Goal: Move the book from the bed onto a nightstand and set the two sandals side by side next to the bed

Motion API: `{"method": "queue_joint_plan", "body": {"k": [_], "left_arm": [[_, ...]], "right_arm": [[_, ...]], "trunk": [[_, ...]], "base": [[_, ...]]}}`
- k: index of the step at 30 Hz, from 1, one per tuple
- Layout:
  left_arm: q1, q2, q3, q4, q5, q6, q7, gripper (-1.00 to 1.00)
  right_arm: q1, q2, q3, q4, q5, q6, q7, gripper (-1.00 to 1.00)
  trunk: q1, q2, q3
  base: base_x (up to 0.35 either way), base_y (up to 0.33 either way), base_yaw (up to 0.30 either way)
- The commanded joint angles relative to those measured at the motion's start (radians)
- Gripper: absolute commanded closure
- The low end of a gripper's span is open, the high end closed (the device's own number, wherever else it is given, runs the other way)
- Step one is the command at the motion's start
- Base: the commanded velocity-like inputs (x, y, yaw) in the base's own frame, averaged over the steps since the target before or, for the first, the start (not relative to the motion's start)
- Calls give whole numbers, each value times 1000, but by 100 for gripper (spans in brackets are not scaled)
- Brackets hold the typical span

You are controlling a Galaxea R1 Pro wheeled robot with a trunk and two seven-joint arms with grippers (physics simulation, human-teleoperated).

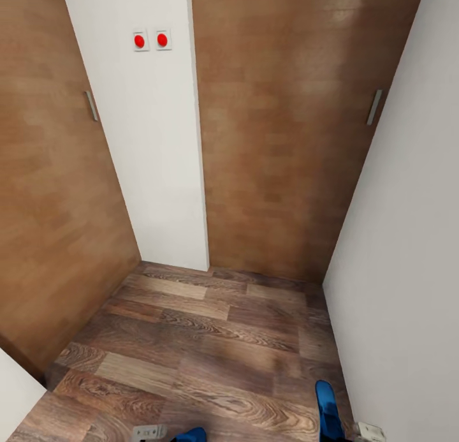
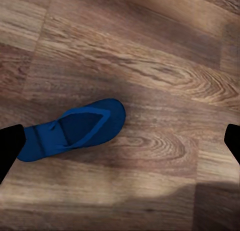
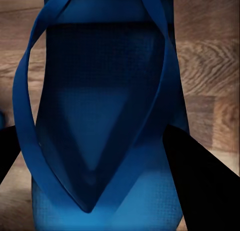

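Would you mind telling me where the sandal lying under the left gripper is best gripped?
I would pinch the blue sandal across its straps, coming straight down from above. It lies flat on the wood floor, sole down, so its thin edge offers little, while the straps arch up clear of the footbed.

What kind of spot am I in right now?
Likely an indoor corner of a room or hallway: two brown wooden doors, a white wall with red switches, a wood-plank floor, blue sandals down there.
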Motion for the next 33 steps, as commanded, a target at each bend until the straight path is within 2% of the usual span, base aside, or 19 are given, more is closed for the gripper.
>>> {"method": "queue_joint_plan", "body": {"k": [1, 6, 18, 26, 33], "left_arm": [[-1, 0, 2, 1, 8, -1, -6, -100], [-1, 0, 3, 1, 8, -1, -6, -100], [-1, 0, 2, 1, 8, -1, -6, -100], [-1, 0, 1, 1, 8, 0, -6, -100], [-1, 0, 2, 1, 8, -1, -6, -100]], "right_arm": [[-1, 0, 0, 1, -5, -2, 3, 100], [-1, 0, 0, 1, -5, -1, 3, 100], [-1, 0, 0, 1, -5, -1, 3, 100], [-1, 0, 0, 1, -5, -1, 3, 100], [-1, 0, 0, 1, -5, -2, 3, 100]], "trunk": [[0, 0, -1], [0, 0, -1], [0, 0, -6], [0, 0, -6], [0, 0, -6]], "base": [[39, -54, 16], [13, -18, 38], [6, -7, 251], [154, -177, 30], [29, -33, 1]]}}
